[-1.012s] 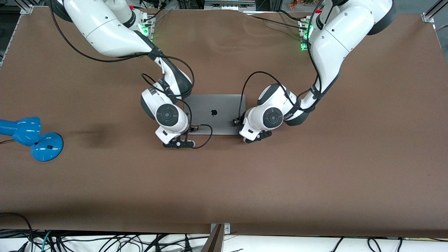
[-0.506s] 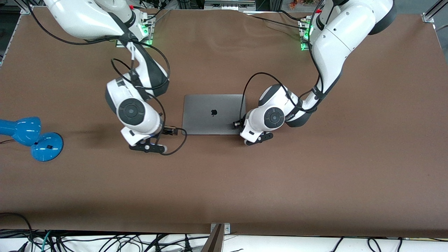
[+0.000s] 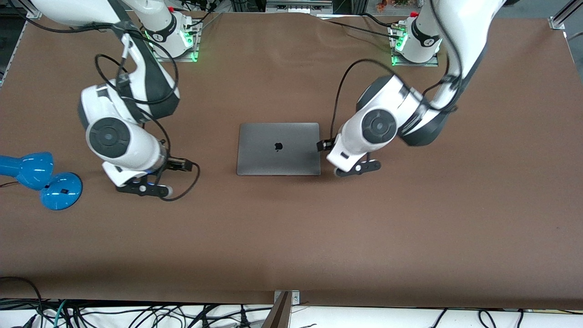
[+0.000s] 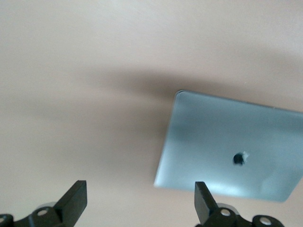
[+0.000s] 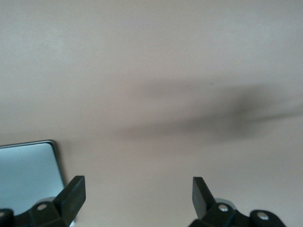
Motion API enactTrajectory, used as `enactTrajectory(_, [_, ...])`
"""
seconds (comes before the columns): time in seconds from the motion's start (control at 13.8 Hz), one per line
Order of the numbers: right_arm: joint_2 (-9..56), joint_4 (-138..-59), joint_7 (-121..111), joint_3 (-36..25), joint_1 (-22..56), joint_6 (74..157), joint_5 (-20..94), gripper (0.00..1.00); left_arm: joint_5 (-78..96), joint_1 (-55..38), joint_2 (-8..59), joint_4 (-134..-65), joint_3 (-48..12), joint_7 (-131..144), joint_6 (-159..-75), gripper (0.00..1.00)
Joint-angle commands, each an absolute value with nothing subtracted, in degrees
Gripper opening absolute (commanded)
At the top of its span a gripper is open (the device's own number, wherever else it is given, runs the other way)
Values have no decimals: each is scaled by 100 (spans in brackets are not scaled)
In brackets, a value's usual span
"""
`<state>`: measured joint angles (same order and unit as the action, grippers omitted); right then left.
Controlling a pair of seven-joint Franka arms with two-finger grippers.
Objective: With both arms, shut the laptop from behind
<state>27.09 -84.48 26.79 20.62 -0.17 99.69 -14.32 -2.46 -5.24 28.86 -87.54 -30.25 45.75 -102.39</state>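
The space-grey laptop (image 3: 278, 148) lies shut and flat at the middle of the table, its black logo facing up. My left gripper (image 3: 357, 168) hangs open over the table, just off the laptop's edge at the left arm's end. The left wrist view shows the lid (image 4: 232, 146) past my empty left gripper (image 4: 141, 201). My right gripper (image 3: 143, 189) is open and empty over bare table between the laptop and a blue lamp. Only a corner of the laptop (image 5: 26, 170) shows in the right wrist view, beside my right gripper (image 5: 138, 196).
A blue desk lamp (image 3: 41, 180) lies at the table's edge at the right arm's end. The brown table (image 3: 291, 241) stretches toward the front camera. Black cables loop off both wrists. The arm bases, with green lights, stand along the table's farthest edge.
Both arms have pulled away from the laptop's sides. The right arm swung well toward its end of the table and the left arm drew back a little. Both grippers opened.
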Motion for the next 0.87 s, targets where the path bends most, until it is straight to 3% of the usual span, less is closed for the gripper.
enactTrajectory(0.0, [2225, -8666, 1805, 1716, -62, 9888, -1459, 100, -325, -518, 1910, -9017, -2551, 3809, -9635, 100])
enactTrajectory(0.43, [732, -9289, 1284, 477, -35, 9888, -248, 100, -299, -606, 714, -9157, -1101, 1831, -8956, 100])
enactTrajectory(0.8, [-34, -9387, 309, -122, 88, 9519, -220, 100, 167, -720, 10, -9624, 156, 327, -9009, 100])
